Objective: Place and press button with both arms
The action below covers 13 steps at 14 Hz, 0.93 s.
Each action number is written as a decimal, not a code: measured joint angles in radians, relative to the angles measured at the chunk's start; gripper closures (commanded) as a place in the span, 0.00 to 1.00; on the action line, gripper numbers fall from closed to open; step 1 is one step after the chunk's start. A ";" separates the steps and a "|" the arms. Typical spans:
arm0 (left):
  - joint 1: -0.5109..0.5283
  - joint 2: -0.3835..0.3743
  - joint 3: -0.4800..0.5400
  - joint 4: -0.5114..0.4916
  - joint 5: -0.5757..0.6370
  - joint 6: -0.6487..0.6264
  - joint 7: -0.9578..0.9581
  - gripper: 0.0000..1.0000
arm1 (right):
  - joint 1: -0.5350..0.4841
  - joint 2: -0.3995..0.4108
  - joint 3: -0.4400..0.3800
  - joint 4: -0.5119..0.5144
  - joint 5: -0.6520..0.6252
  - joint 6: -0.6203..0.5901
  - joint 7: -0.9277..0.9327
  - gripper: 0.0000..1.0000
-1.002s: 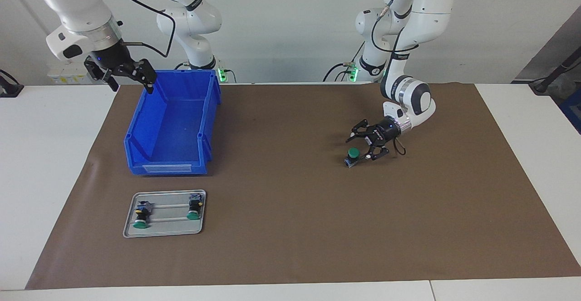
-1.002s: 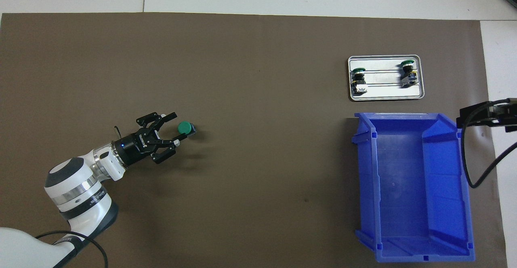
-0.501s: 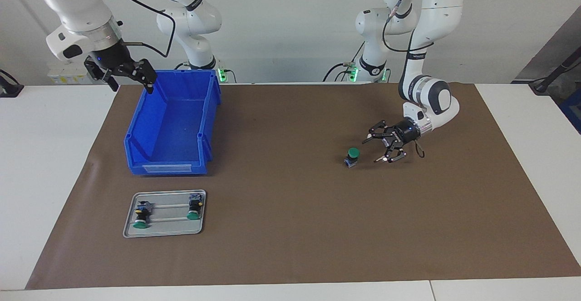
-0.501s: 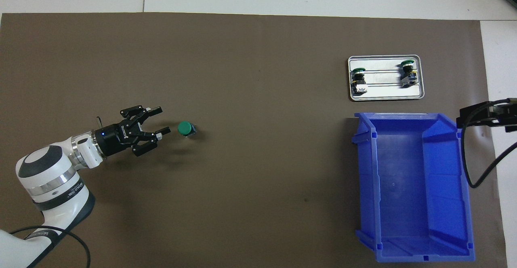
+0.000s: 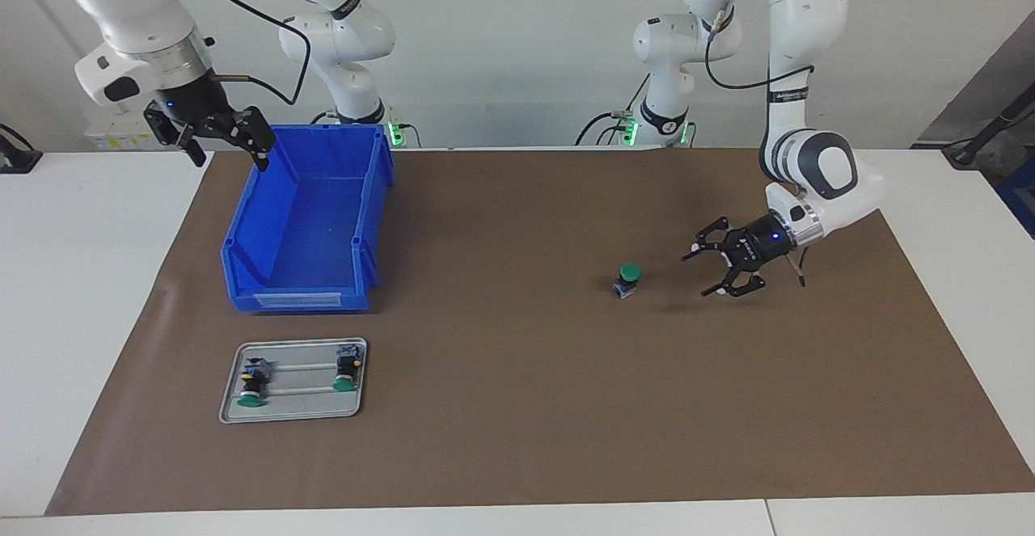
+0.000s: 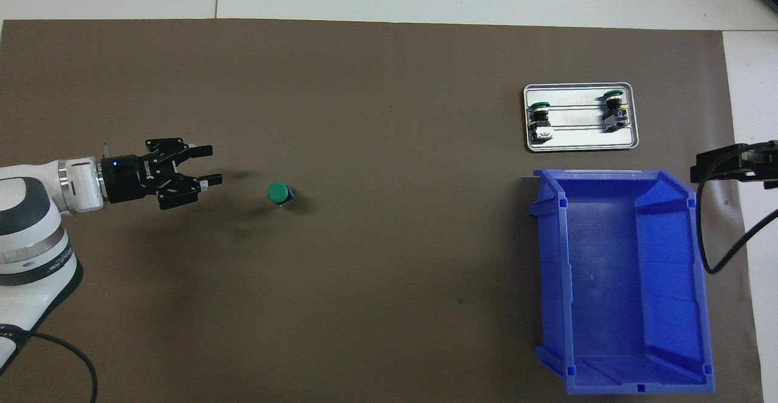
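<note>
The button (image 5: pixel 627 277) stands upright on the brown mat, green cap up, with nothing touching it; the overhead view shows it too (image 6: pixel 279 193). My left gripper (image 5: pixel 697 275) is open and empty, low over the mat beside the button, a hand's width from it toward the left arm's end of the table, fingers pointing at it. It also shows in the overhead view (image 6: pixel 213 163). My right gripper (image 5: pixel 228 150) is open and empty, held up over the end of the blue bin (image 5: pixel 372 196) farthest from the robots. The right arm waits there.
The blue bin (image 6: pixel 547 269) stands empty toward the right arm's end of the table. A small metal tray (image 5: pixel 299 408) with two more green-capped buttons lies farther from the robots than the bin; it also shows from overhead (image 6: pixel 577 140). The brown mat (image 5: pixel 517 374) covers the table's middle.
My left gripper, which was around the button, has drawn back from it toward the left arm's end of the table. The button stays standing where it was. The right gripper has barely moved.
</note>
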<state>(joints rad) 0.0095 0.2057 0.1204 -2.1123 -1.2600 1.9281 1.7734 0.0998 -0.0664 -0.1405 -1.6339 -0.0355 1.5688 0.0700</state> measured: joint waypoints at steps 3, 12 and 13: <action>-0.004 -0.020 -0.002 0.080 0.239 0.000 -0.249 0.21 | -0.004 0.000 0.000 -0.001 0.000 0.002 0.000 0.00; -0.042 -0.130 -0.014 0.150 0.609 0.001 -0.787 0.00 | -0.004 0.000 0.000 -0.007 0.000 0.002 0.000 0.00; -0.054 -0.133 -0.016 0.161 0.620 0.000 -0.886 0.00 | -0.004 0.000 0.000 -0.007 0.000 0.002 0.000 0.00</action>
<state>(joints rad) -0.0440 0.0729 0.1048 -1.9509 -0.6404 1.9286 0.8874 0.0962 -0.0664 -0.1406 -1.6412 -0.0357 1.5708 0.0700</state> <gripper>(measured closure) 0.000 0.000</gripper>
